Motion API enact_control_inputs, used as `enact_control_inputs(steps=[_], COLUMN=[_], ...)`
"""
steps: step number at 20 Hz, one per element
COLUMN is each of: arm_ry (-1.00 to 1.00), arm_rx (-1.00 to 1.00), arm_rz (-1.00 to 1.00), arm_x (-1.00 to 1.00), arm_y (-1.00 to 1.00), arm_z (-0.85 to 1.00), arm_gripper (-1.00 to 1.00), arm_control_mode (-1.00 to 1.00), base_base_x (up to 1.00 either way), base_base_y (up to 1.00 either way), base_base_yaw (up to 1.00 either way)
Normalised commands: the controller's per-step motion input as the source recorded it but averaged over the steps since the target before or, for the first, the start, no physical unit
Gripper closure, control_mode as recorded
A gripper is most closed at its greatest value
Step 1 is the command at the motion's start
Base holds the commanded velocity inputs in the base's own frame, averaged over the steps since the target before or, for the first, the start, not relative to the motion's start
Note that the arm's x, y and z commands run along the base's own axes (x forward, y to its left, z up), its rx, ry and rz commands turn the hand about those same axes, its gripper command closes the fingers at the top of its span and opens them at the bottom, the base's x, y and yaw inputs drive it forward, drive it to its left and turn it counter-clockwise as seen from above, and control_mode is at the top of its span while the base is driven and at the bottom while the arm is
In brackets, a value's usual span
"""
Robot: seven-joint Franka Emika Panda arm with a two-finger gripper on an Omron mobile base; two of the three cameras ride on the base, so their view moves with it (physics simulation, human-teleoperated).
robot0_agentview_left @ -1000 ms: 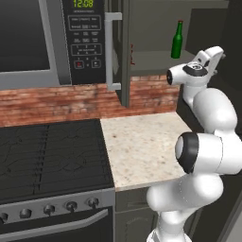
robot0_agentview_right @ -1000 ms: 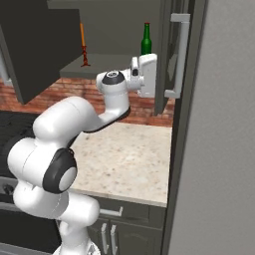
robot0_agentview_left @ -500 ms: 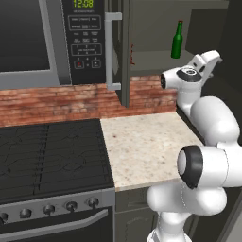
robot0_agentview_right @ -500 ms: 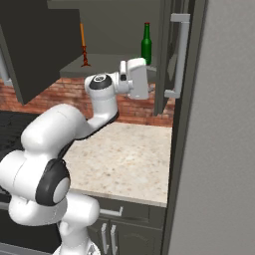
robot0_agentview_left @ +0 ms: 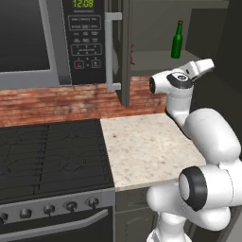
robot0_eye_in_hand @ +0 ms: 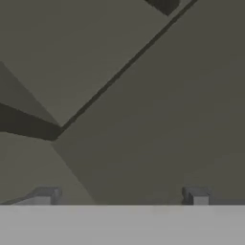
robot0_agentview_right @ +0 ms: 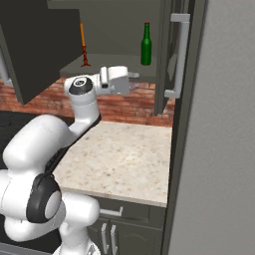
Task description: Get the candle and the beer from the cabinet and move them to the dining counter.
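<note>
Beer: you have a small dark green bottle with a narrow neck and red cap, standing upright on the cabinet's shelf, toward its right side.
Candle: look for the thin orange stick on a small dark red flared holder; it stands upright on the same shelf at the left, well apart from the bottle and about as tall. From the left base view you catch just a sliver of it past the door edge.
Cabinet: your dark grey-green wall cabinet stands open, both doors swung out, with long pale bar handles; the shelf floor is pale grey.
Dining counter: none in sight for you.
</note>
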Motion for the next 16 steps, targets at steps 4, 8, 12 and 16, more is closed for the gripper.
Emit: enact_control_inputs(steps=[4,8,12,16], arm_ry=[-0.42,-0.44,-0.41,-0.3], arm_rx=[0.2,0.25,0.24,0.24], arm_rz=[0.24,0.31,0.36,0.33], arm_x=[0.0,0.0,0.0,0.08], arm_y=[0.08,0.0,-0.02,0.0], arm_z=[0.0,0.0,0.01,0.18], arm_gripper=[-1.0,-1.0,-1.0,-1.0], arm_control_mode=[-1.0,-1.0,-1.0,-1.0], base_base_x=[0.0,0.0,0.0,0.0], base_base_y=[0.0,0.0,0.0,0.0], base_base_yaw=[0.0,0.0,0.0,0.0])
